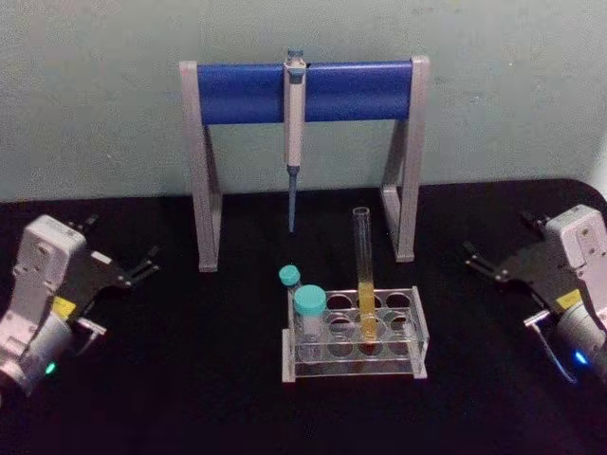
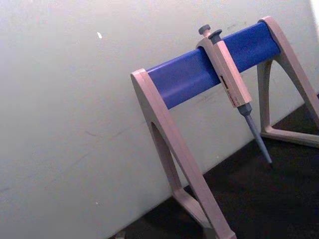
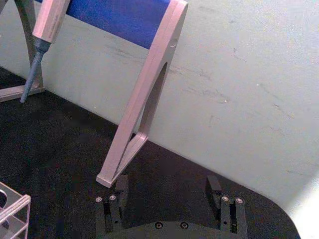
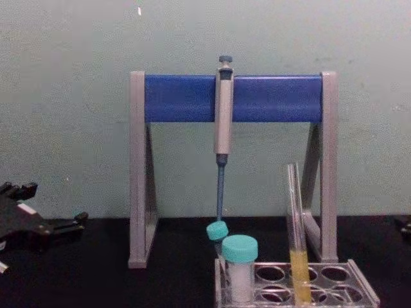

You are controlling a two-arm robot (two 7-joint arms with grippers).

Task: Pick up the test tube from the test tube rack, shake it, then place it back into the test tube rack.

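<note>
the test tube [image 1: 364, 275] is standing in the test tube rack [image 1: 420, 334], seated in a hole near the rack's middle and rising far above its rim. it is uncapped, leaning slightly, and yellow-orange liquid is filling its lower part. nothing is touching it. two teal-capped vials [image 1: 310, 313] are sitting in holes at the left end of the same rack, apart from the tube. the rack is resting on the black table [image 1: 190, 398], in front of the pipette stand [image 1: 247, 92].

the stand's blue bar is spanning between two grey legs, and a grey-blue pipette [image 1: 295, 123] is hanging from it with its tip pointing down, just behind the rack.

the left pincer [image 1: 150, 263] is lying low at the left edge of the table, well apart from the rack, with its fingers spread and grasping nothing. the right pincer [image 1: 474, 258] is lying at the right edge of the table, also well apart from the rack. in the right wrist view its two dark fingers [image 3: 119, 185] are standing wide apart over bare tabletop, released, facing the stand's right leg, with a corner of the rack showing off to one side.
</note>
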